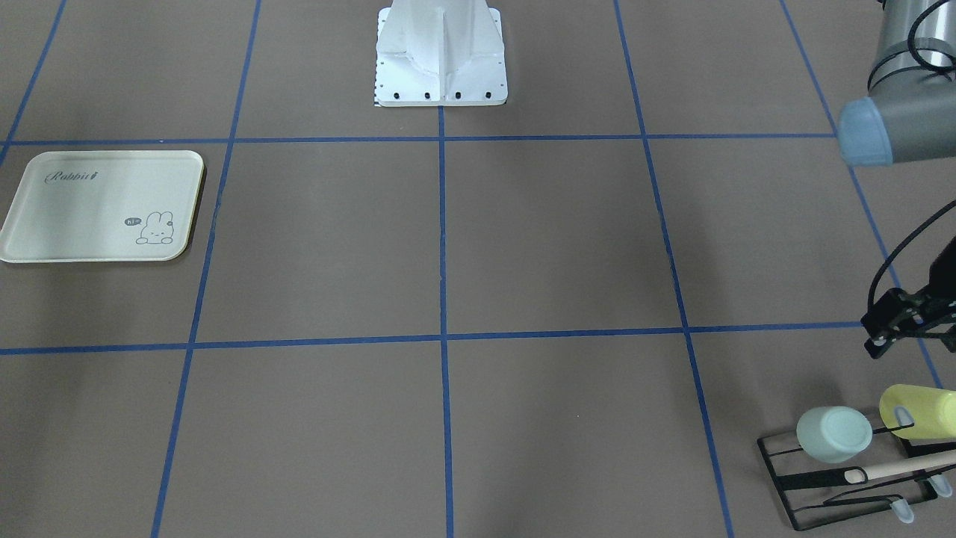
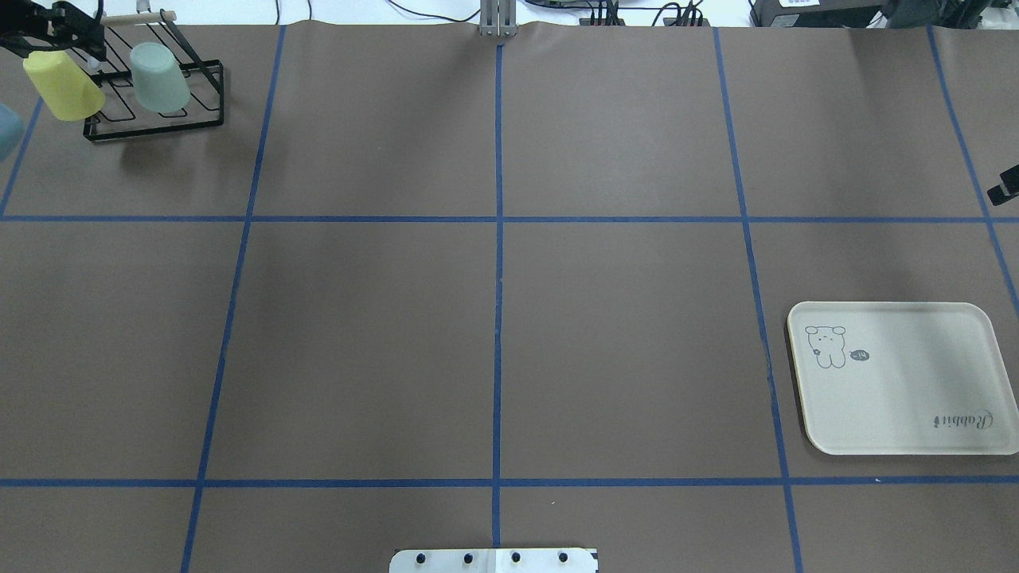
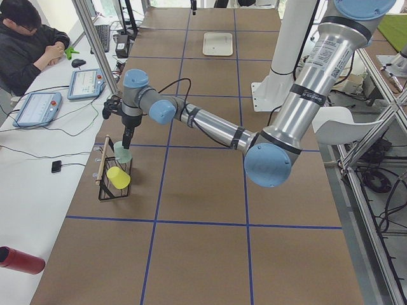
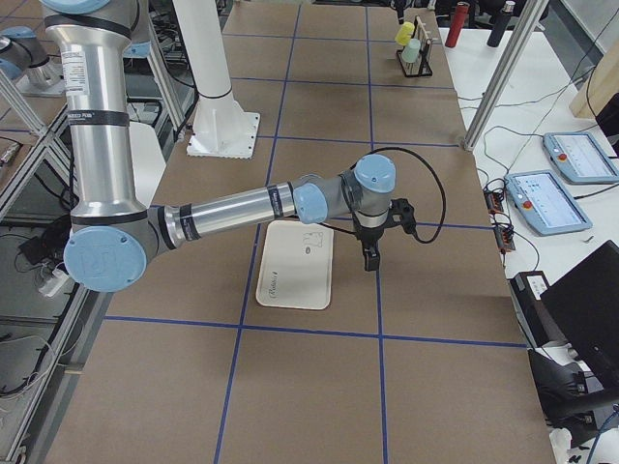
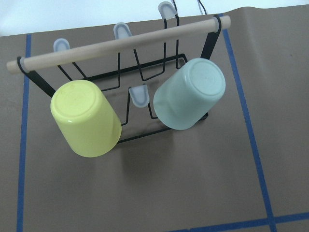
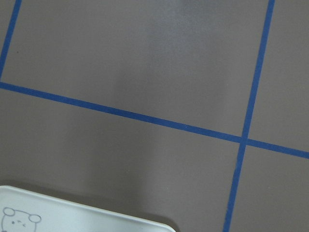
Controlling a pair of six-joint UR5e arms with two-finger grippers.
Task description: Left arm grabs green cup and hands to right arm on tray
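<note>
Left claw (image 3: 129, 138) hangs fingers-down over the black wire rack (image 1: 792, 489) at the far corner of the table (image 1: 553, 239) on its own side, and looks clear of the cups. Whether it is spread or pinched I cannot tell, though it shows plainly in the front and left views. Close beneath it the green cup (image 5: 190, 94) hangs upside down on the rack. It leans, bottom tipped up toward the claw and mouth slanting down into the wires, so its long axis runs at an angle rather than upright. Looking down from the wrist, it lies a little right of middle, with the yellow cup (image 5: 87, 118) hung beside it on the left, not touching. I reckon the claw must shift toward the green one and take it across its sides. This arm is plainly the nearer. Right across the table lies the tray (image 2: 892, 414), with no cup on it. The right claw (image 4: 370, 253) hangs just beside it, off its rim, open or closed I cannot tell.
</note>
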